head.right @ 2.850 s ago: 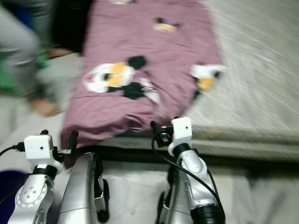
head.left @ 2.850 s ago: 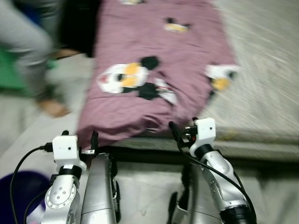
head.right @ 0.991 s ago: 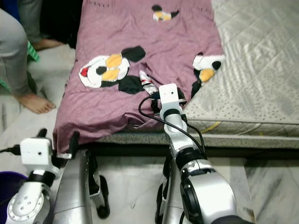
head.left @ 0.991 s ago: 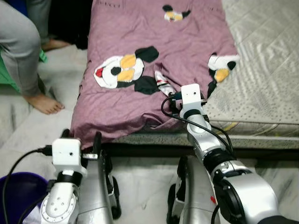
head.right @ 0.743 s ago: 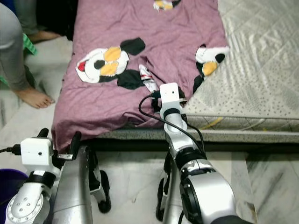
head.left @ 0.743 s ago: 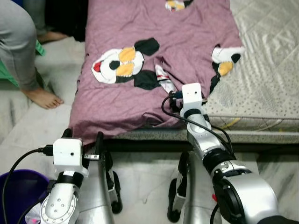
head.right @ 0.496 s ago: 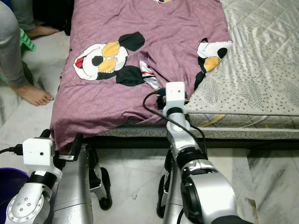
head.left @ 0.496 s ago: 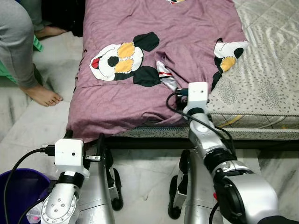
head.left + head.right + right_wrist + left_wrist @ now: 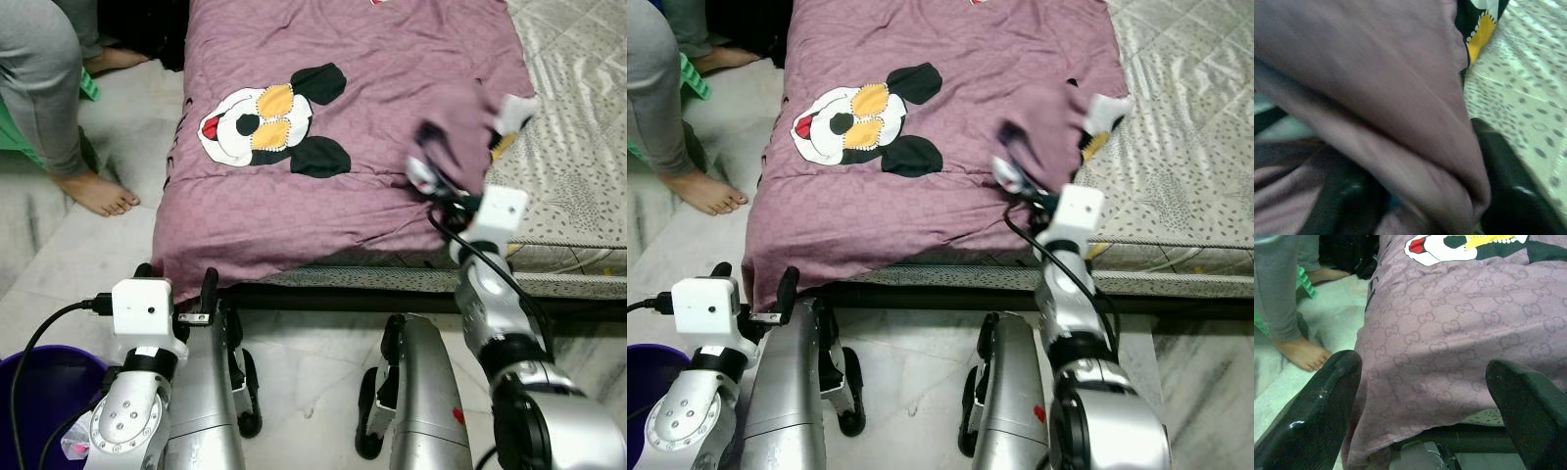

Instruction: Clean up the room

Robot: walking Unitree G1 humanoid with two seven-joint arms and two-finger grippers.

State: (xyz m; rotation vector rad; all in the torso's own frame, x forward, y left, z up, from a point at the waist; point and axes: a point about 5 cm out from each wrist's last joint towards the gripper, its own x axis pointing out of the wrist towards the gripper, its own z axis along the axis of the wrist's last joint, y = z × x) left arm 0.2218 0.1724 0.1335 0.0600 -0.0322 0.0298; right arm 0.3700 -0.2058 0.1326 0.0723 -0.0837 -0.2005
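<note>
Right gripper (image 9: 443, 188) is open wide with a fold of the purple blanket (image 9: 323, 117) over and between its fingers, that bunch of cloth lifted above the near right part of the bed, just ahead of its white wrist camera block. Seen from the right wrist, the purple cloth drapes over and between the black fingers (image 9: 1508, 191), with a black-and-yellow print patch beside it. Everywhere else the blanket lies spread over the left portion of the mattress (image 9: 578, 147), its cartoon mouse print (image 9: 269, 127) facing up and its near edge hanging over the bed's front side. Left gripper (image 9: 1420, 396) hangs low before the bed's near left corner, its two fingers (image 9: 1327, 396) spread wide apart with nothing between them. A person's leg in grey trousers (image 9: 44, 88), barefoot, stands on the marble floor (image 9: 78, 255) to the left of the bed. A purple bucket (image 9: 39, 397) sits at the lower left.
</note>
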